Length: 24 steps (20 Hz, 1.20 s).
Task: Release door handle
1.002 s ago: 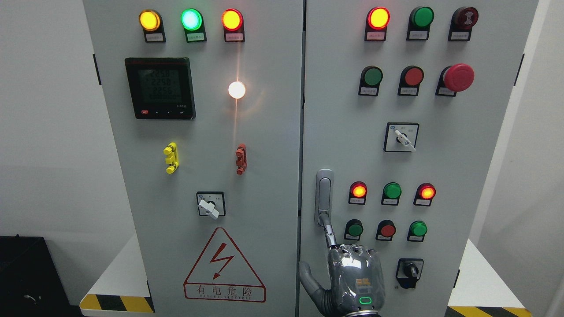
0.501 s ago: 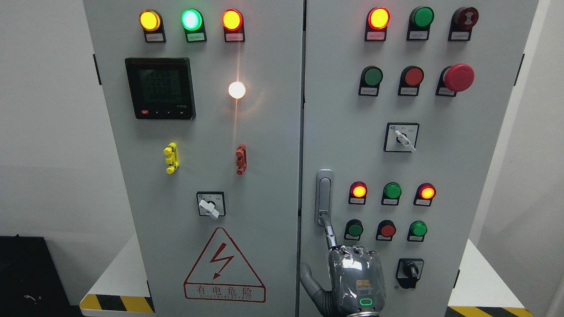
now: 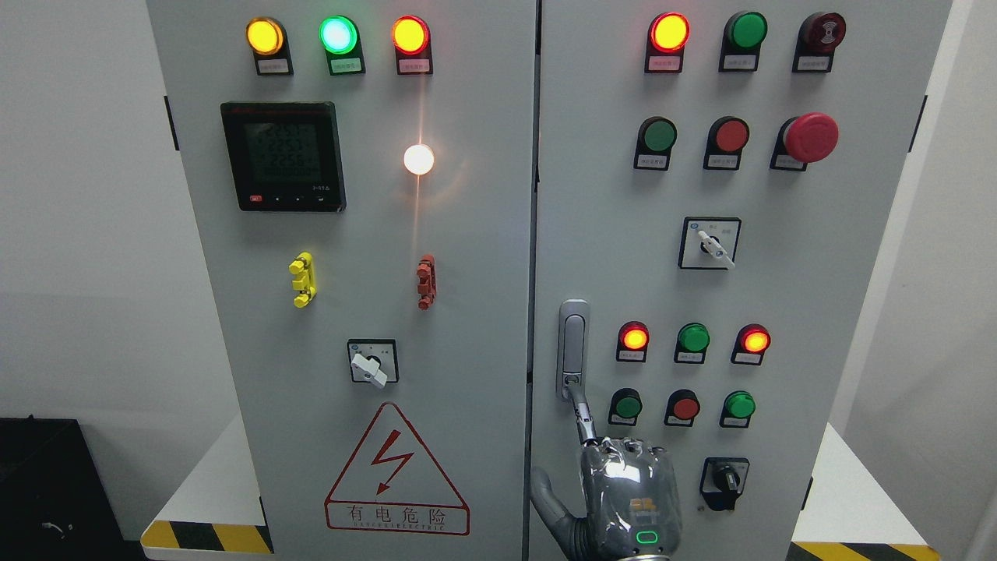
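Observation:
The silver door handle (image 3: 573, 348) stands upright on the right cabinet door (image 3: 779, 280), next to the seam between the two doors. My right hand (image 3: 629, 495) comes up from the bottom edge just below it, with its back toward the camera. Its index finger (image 3: 581, 413) points straight up, and the tip touches the handle's lower end. The other fingers are folded at the knuckles and the thumb (image 3: 545, 499) sticks out to the left. The hand wraps around nothing. No left arm shows.
The right door carries lit lamps, green and red push buttons (image 3: 685, 407), a red mushroom stop button (image 3: 810, 136) and two rotary switches (image 3: 724, 477). The left door (image 3: 467, 234) has a meter, a switch and a warning triangle. Striped table edges flank the cabinet.
My right hand has sunk a little. The index fingertip is still at the handle's lower end.

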Each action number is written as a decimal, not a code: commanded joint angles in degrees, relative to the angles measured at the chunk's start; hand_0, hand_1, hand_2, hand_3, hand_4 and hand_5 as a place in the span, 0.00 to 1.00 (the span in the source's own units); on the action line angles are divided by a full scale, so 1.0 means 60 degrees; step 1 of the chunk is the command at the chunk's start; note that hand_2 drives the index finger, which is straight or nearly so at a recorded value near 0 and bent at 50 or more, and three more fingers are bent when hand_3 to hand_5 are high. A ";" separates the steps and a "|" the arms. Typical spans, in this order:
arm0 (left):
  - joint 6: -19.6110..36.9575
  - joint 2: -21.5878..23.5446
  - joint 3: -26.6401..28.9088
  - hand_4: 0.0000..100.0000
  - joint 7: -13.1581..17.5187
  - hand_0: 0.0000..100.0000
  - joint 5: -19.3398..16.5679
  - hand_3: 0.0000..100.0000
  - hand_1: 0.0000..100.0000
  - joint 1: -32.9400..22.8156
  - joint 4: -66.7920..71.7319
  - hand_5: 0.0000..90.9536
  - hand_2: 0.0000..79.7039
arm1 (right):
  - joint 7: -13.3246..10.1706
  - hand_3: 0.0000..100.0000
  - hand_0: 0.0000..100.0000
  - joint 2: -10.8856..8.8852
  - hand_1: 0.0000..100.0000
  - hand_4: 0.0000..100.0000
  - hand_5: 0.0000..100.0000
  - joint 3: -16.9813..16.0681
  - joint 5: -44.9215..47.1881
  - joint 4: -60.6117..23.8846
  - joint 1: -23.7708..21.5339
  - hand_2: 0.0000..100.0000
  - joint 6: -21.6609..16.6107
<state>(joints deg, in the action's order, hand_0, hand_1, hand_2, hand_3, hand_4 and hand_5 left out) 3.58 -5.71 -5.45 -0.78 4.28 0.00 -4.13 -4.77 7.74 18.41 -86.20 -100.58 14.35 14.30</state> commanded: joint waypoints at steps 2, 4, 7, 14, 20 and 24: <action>0.0003 0.0000 0.0000 0.00 -0.0002 0.12 0.0005 0.00 0.56 -0.0161 0.0000 0.00 0.00 | 0.0004 1.00 0.38 0.0000 0.29 1.00 1.00 0.0022 -0.0003 0.0064 -0.0019 0.15 -0.0010; 0.0003 0.0000 0.0000 0.00 -0.0002 0.12 0.0005 0.00 0.56 -0.0161 0.0000 0.00 0.00 | 0.0004 1.00 0.38 0.0000 0.29 1.00 1.00 0.0022 -0.0003 0.0064 -0.0019 0.15 -0.0010; 0.0003 0.0000 0.0000 0.00 -0.0002 0.12 -0.0010 0.00 0.56 -0.0161 0.0000 0.00 0.00 | 0.0004 1.00 0.38 0.0000 0.29 1.00 1.00 0.0022 -0.0003 0.0064 -0.0004 0.15 -0.0010; 0.0003 0.0000 0.0000 0.00 -0.0002 0.12 -0.0009 0.00 0.56 -0.0161 0.0000 0.00 0.00 | 0.0004 1.00 0.38 0.0000 0.29 1.00 1.00 0.0022 -0.0003 0.0035 -0.0019 0.16 -0.0010; 0.0003 0.0000 0.0000 0.00 -0.0002 0.12 -0.0010 0.00 0.56 -0.0161 0.0000 0.00 0.00 | 0.0004 1.00 0.38 0.0000 0.29 1.00 1.00 0.0052 -0.0003 0.0035 -0.0033 0.16 -0.0010; 0.0003 0.0000 0.0000 0.00 -0.0002 0.12 0.0005 0.00 0.56 -0.0161 0.0000 0.00 0.00 | 0.0004 1.00 0.38 0.0000 0.29 1.00 1.00 0.0052 -0.0003 0.0035 -0.0033 0.16 -0.0010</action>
<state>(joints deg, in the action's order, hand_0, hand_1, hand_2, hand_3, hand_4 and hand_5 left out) 3.58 -5.71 -5.45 -0.78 4.26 0.00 -4.13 -4.76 7.74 18.62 -86.22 -100.52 14.18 14.27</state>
